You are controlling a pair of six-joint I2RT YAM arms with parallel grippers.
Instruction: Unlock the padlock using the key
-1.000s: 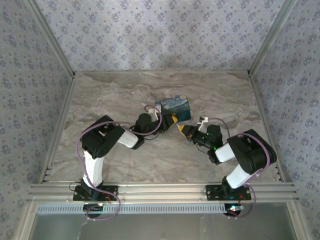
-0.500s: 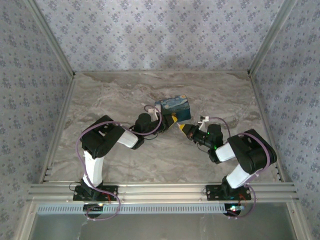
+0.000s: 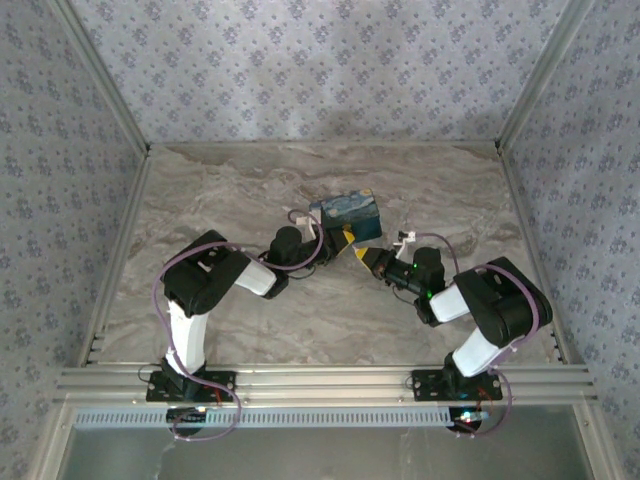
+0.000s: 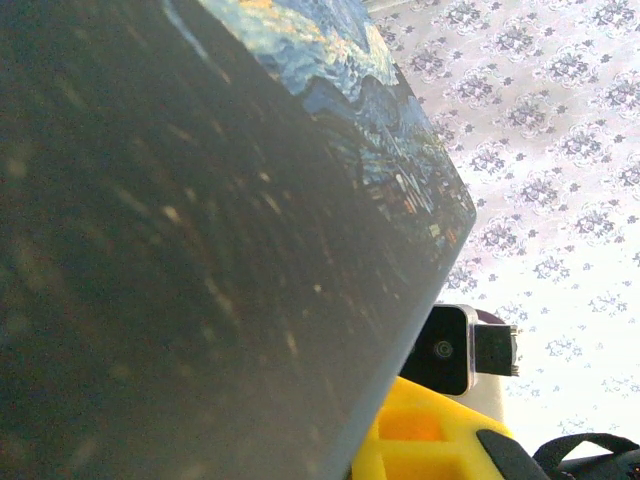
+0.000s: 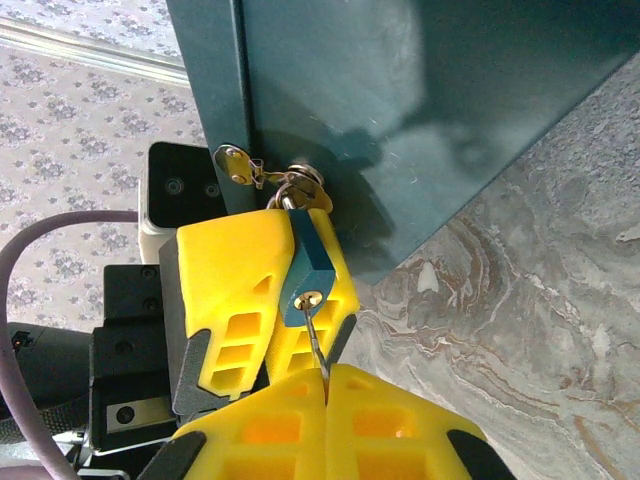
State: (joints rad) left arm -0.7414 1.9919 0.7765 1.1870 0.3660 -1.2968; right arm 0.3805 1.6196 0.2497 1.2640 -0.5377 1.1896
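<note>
While your left end effector clamps the blue padlock between its yellow fingers, your right end effector is pinched closed on the thin blade of the key, as the right wrist camera shows. The blade runs straight up from the meeting fingertips to the brass keyway on the padlock's near end; you cannot tell how far in it sits. The padlock's top reaches a metal hasp fixed at the corner edge of a dark teal box, and the box rests on the marbled surface. From above, you see the left end effector and the right end effector meeting tip to tip just in front of the box, near the middle of the surface, the left arm reaching in from the left and the right arm from the right. Your left wrist camera sits hard against the box, its dark side close to the lens and a blue painted print along its upper face.
</note>
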